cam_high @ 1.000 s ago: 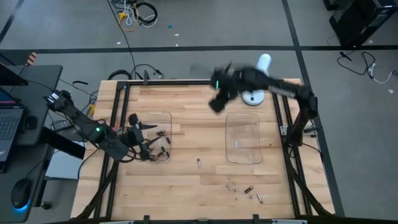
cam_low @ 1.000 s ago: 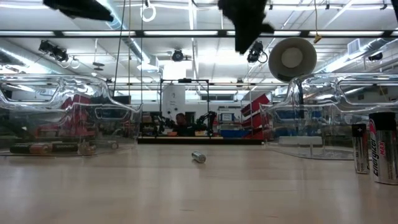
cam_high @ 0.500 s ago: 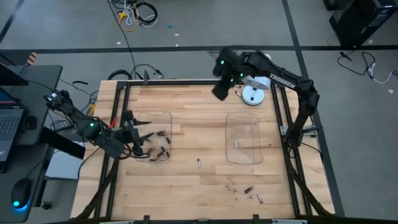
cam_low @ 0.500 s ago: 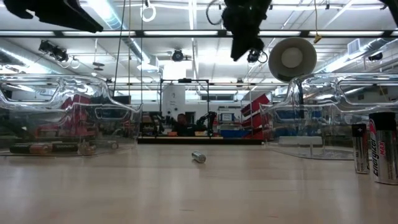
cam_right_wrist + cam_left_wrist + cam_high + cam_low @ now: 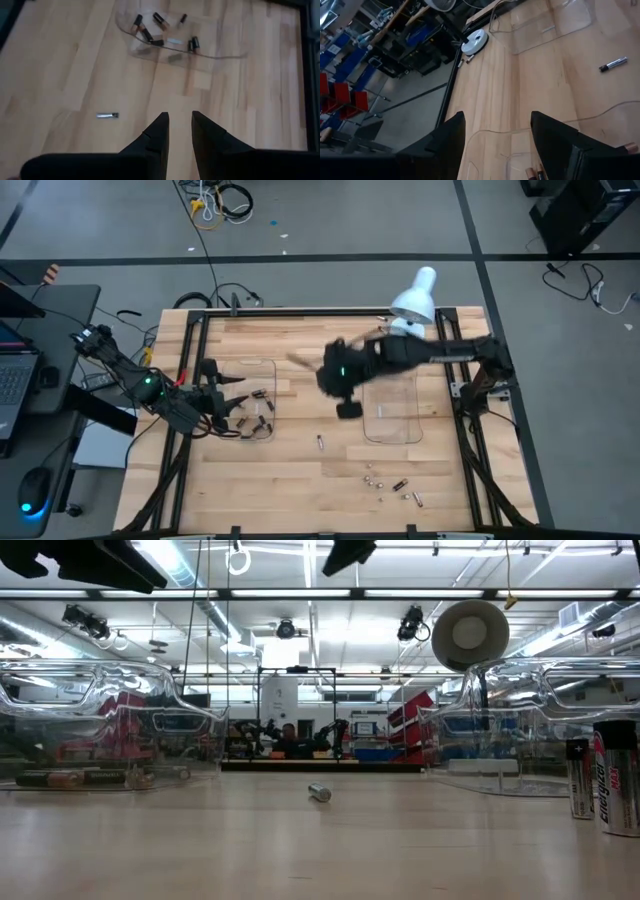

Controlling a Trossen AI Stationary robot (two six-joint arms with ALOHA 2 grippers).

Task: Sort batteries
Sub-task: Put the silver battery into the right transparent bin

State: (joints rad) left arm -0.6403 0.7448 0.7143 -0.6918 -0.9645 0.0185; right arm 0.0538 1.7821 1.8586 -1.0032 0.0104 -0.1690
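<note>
left claw [image 5: 232, 402]: released, fingers spread, empty, at the left tray's edge
left tray [image 5: 262, 366]: clear, holds several dark batteries [image 5: 161, 20]
lone battery [image 5: 319, 443]: silver, on bare tabletop [image 5: 300, 480] between the trays
right claw [image 5: 347, 408]: over mid-tabletop beside the right tray [image 5: 392, 430]; fingers narrowly parted, nothing between them
loose batteries [image 5: 390, 486]: cluster on the tabletop below the right tray

pale wood table [image 5: 300, 470], clear plastic trays [image 5: 390, 405]

The right gripper [image 5: 347, 409] has swung from the table's far edge to above its middle.
</note>
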